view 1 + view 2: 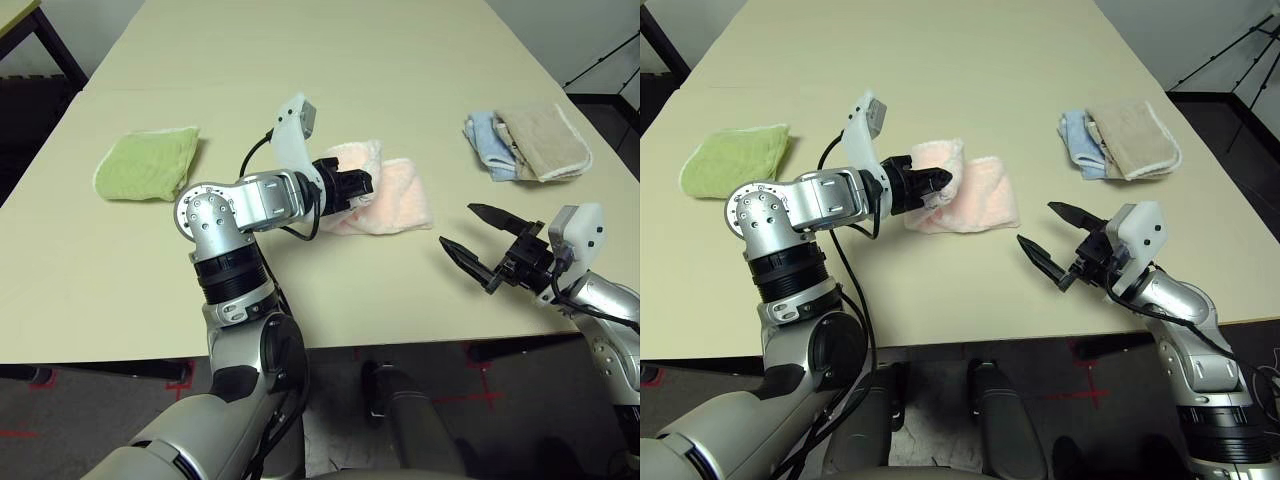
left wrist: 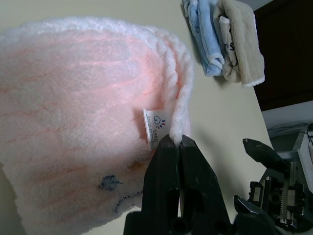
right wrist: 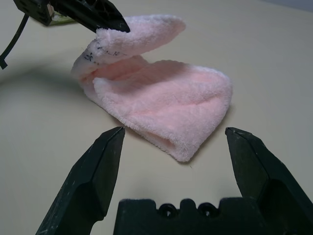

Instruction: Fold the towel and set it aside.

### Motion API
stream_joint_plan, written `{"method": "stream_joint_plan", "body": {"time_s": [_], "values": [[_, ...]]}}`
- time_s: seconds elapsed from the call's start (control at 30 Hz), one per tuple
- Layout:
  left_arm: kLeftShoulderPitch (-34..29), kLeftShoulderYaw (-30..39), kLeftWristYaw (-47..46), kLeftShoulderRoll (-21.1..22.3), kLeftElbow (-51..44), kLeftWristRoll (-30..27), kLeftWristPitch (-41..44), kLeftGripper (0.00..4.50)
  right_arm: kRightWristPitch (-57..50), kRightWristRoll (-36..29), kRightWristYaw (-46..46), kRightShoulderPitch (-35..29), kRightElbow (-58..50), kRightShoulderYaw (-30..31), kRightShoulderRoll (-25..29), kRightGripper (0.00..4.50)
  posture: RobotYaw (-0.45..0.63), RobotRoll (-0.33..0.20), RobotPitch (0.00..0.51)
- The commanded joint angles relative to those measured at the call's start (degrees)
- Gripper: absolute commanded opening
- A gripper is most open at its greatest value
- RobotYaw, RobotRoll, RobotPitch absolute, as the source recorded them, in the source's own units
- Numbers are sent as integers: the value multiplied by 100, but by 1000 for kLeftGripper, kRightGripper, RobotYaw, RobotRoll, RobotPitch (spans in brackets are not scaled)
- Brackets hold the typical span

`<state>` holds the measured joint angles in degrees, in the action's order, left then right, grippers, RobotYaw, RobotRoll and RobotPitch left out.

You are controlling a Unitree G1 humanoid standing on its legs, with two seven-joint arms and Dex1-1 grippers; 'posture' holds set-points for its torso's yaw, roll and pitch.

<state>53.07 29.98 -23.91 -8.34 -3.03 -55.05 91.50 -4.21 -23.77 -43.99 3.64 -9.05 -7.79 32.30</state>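
At mid-table, my left gripper (image 2: 178, 142) pinched the raised edge of the towel (image 1: 385, 195), my right gripper (image 3: 173, 139) waited spread wide just beside it; carrying that edge fully across would likely square the fold.

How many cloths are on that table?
4: a green cloth on the robot's left, the pink towel in the middle, and blue and beige cloths overlapping on the right.

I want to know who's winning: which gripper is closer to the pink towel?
Left. The left gripper pinches the towel by its edge; the right gripper waits open beside it, apart.
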Motion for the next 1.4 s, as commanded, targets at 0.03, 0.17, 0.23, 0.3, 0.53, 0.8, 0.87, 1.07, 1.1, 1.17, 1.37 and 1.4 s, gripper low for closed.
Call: {"method": "stream_joint_plan", "body": {"time_s": [0.03,0.17,0.23,0.3,0.53,0.8,0.87,1.07,1.1,1.17,1.37,1.4], "values": [[-324,-166,54,-1044,168,197,21,11,-54,24,22,-22,-27,-47,4,4500,66,0,223],[-336,-336,115,-1113,345,263,-180,11,-71,31,22,-25,-45,-38,13,4500,66,0,223],[-319,-416,122,-1159,435,282,-302,11,-79,35,24,-35,-59,-39,14,4500,58,0,226],[-262,-513,149,-1186,550,260,-437,11,-86,41,27,-38,-68,-38,14,4500,58,0,226],[-51,-682,140,-1216,829,88,-762,11,-93,76,24,-48,-87,-27,9,4500,49,0,224],[-17,-846,-27,-1305,876,-211,-944,11,-98,78,7,-61,-83,-11,-5,4500,49,0,228],[-50,-896,-103,-1330,840,-316,-968,11,-95,79,5,-69,-84,-4,-10,4500,50,0,232],[-119,-1016,-333,-1309,828,-634,-1049,11,-106,95,-9,-45,-45,22,-6,4500,48,0,237],[-115,-1036,-367,-1301,840,-686,-1069,11,-104,100,-13,-41,-37,27,-7,4500,48,0,237],[-104,-1077,-448,-1296,866,-807,-1118,11,-102,107,-16,-39,-28,40,-13,4500,47,0,238],[9,-1242,-648,-1254,980,-1164,-1332,11,-94,124,-25,-29,-9,73,-32,4500,48,0,238],[39,-1275,-664,-1242,1026,-1208,-1391,11,-92,129,-27,-23,1,78,-36,4500,48,0,238]]}}
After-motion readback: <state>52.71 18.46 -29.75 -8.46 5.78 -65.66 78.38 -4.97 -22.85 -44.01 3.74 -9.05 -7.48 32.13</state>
